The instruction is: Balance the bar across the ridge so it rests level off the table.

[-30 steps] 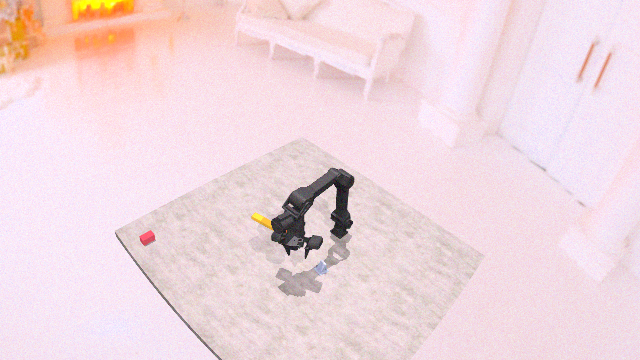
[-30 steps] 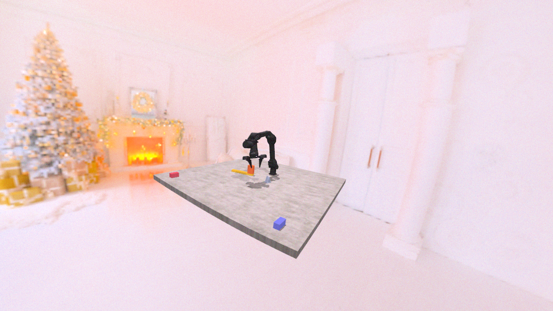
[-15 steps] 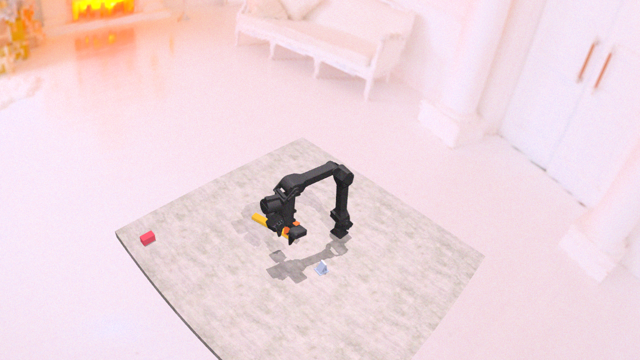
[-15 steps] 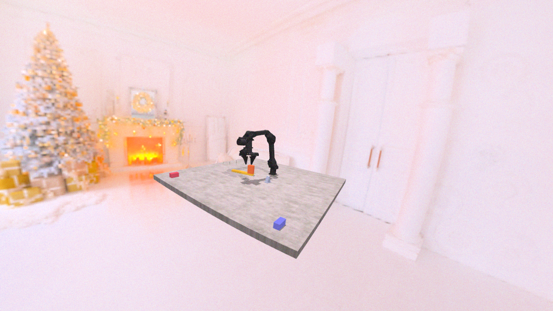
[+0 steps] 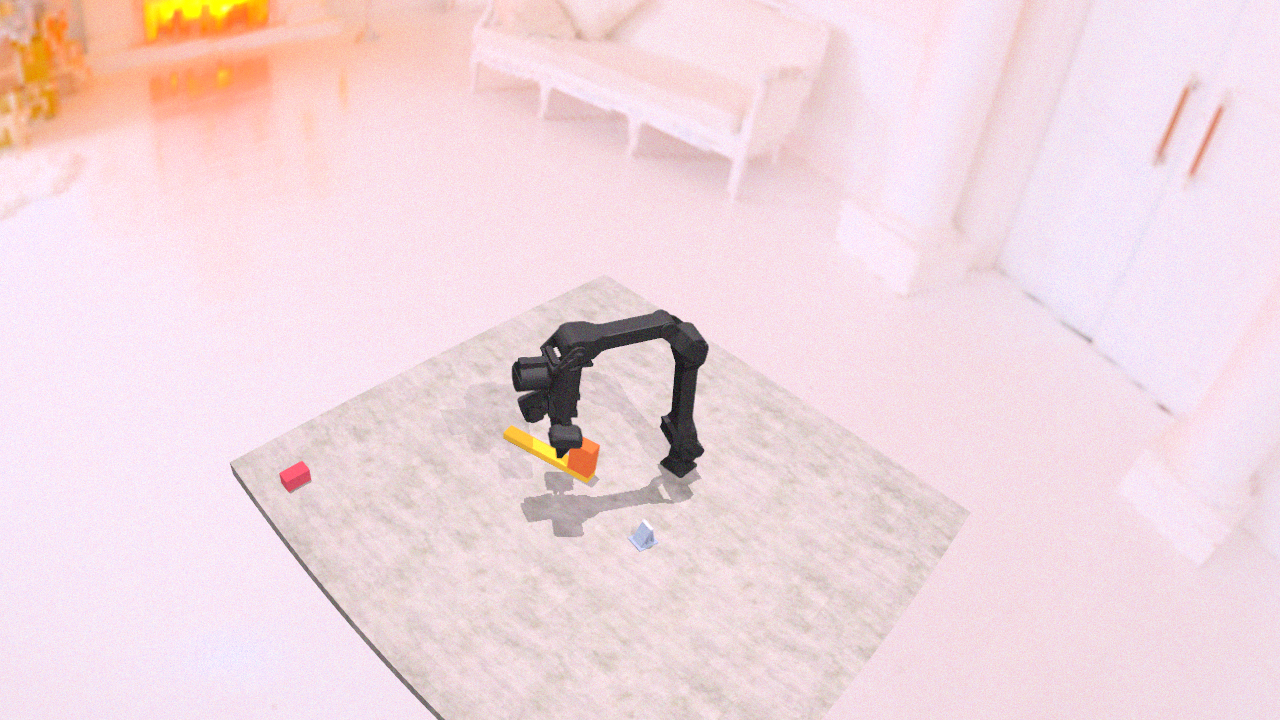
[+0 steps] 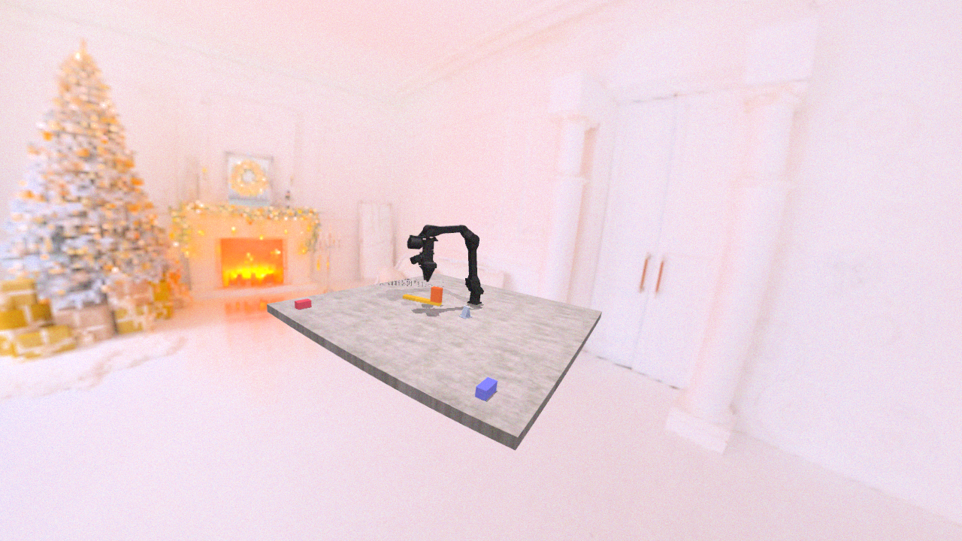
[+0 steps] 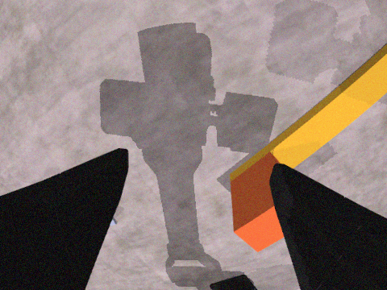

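The yellow bar (image 5: 521,437) (image 6: 412,298) (image 7: 334,121) lies flat on the table, with an orange block (image 5: 585,459) (image 6: 436,294) (image 7: 251,197) standing on it close to one end. The pale blue ridge (image 5: 643,536) (image 6: 466,312) stands apart from the bar, nearer the front; only a sliver shows past the left finger in the wrist view. My gripper (image 5: 562,454) (image 6: 428,279) (image 7: 201,166) is open and empty, pointing down above the table. In the wrist view the bar and block are to the right, and the right finger partly covers the block.
A red block (image 5: 295,477) (image 6: 302,303) lies near the table's left corner. A blue block (image 6: 485,389) lies near the front corner in the exterior view. The arm's base stands right of the bar, behind the ridge. The arm's shadow falls across the table.
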Motion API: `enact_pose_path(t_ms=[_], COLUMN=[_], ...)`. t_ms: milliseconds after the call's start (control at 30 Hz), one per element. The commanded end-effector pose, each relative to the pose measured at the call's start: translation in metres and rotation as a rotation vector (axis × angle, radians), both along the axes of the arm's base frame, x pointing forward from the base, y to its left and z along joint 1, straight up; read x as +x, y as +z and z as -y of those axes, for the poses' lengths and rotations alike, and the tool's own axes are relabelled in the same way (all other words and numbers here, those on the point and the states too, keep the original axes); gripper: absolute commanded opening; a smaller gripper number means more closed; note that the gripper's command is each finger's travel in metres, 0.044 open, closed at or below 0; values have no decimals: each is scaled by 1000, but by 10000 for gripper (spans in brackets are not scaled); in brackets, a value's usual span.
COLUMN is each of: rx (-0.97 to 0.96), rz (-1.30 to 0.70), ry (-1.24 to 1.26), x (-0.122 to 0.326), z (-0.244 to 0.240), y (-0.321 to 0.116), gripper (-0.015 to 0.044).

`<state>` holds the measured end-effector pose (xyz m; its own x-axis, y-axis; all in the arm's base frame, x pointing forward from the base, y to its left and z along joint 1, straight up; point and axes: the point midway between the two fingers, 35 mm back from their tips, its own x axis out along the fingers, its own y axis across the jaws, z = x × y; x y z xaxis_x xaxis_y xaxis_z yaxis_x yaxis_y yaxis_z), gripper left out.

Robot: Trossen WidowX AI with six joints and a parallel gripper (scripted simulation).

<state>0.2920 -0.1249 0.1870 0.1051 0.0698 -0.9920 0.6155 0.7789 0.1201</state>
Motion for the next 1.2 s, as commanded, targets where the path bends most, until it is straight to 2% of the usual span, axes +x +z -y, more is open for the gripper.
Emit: enact_pose_path(t_ms=[0, 533, 733, 1167], rx=[-9, -40, -41, -42], rz=[-22, -99, -102, -101], ry=[-127, -655, -676, -676], x=[-15, -76, -78, -73], z=[15, 68, 70, 76], y=[2, 7, 4, -73], gripper=[315, 315, 315, 315])
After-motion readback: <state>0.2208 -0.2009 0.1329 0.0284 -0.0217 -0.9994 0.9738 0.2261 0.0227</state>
